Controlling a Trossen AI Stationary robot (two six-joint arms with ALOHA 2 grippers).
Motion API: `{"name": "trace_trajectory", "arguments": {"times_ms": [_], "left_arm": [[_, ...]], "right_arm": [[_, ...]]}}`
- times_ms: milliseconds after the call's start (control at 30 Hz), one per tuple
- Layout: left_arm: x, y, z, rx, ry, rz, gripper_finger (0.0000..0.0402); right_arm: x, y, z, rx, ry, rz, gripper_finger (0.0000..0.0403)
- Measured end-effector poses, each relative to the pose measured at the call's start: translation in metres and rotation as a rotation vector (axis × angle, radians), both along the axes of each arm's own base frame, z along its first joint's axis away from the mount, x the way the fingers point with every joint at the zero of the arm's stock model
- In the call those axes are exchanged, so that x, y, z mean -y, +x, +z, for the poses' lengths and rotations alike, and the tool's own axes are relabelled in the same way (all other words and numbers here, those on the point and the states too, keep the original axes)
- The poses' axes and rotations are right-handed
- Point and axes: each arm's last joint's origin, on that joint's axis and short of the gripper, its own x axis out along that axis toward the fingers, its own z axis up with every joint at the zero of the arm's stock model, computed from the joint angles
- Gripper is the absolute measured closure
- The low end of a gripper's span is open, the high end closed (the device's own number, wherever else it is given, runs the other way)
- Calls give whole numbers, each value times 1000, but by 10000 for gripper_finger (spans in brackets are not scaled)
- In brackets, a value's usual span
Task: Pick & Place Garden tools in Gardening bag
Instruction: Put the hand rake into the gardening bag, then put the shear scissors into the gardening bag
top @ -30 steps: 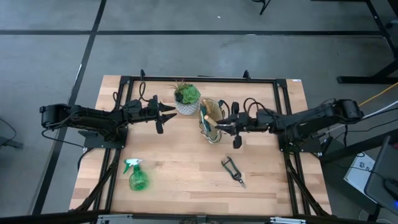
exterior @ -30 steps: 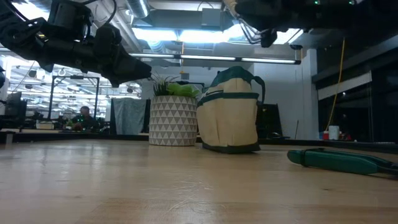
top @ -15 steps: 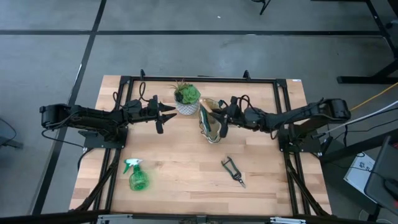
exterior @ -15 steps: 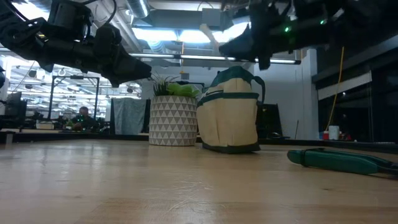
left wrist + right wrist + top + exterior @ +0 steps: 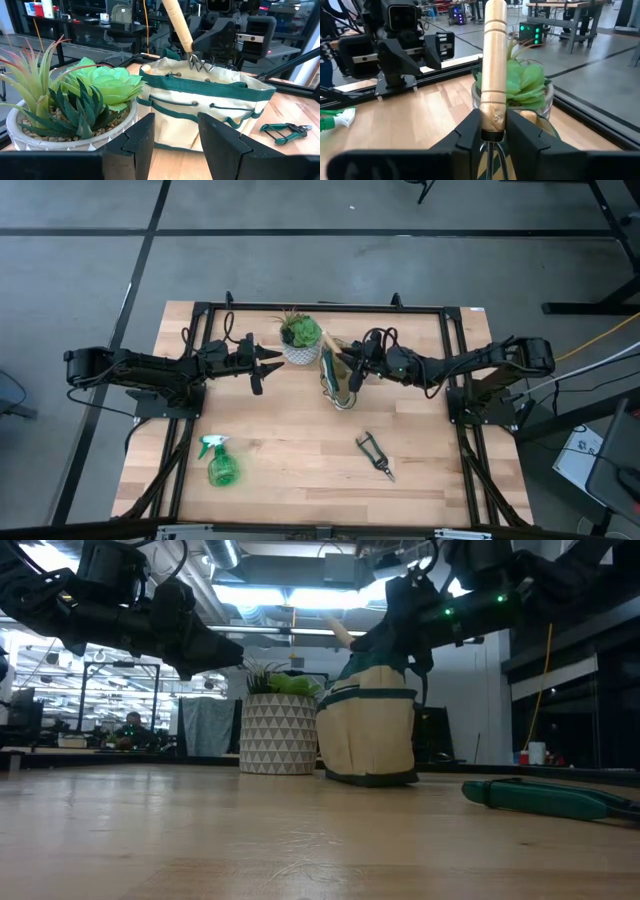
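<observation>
Wooden-handled fork [image 5: 493, 65] sits pinched between the fingers of the right gripper [image 5: 352, 369], handle slanting up, metal tines pointing down at the mouth of the gardening bag [image 5: 338, 379]. The tan bag with its green trim stands in the middle of the bench toward the far edge, touching or just beside the potted plant [image 5: 300, 337] in its patterned white pot. Inside the bag, another light wooden handle shows. Over to the near right of the bag, the pruner [image 5: 375, 454] lies flat on the bench. The green spray bottle [image 5: 220, 463] lies near the left near corner, well apart from everything else. The left gripper [image 5: 268, 361] hovers above the bench just left of the plant, fingers spread and holding nothing.
</observation>
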Motion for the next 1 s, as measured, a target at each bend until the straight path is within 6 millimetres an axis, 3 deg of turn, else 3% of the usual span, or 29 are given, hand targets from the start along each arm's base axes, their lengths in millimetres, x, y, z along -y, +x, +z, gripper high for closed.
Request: {"name": "trace_trajectory", "arguments": {"times_ms": [567,1000], "left_arm": [[0,0,0,0,0,0,253],[0,0,0,0,0,0,253]], "right_arm": [[5,-1,-2,-18,2,-16,298],[3,-1,-5,-39,52,30,201]]}}
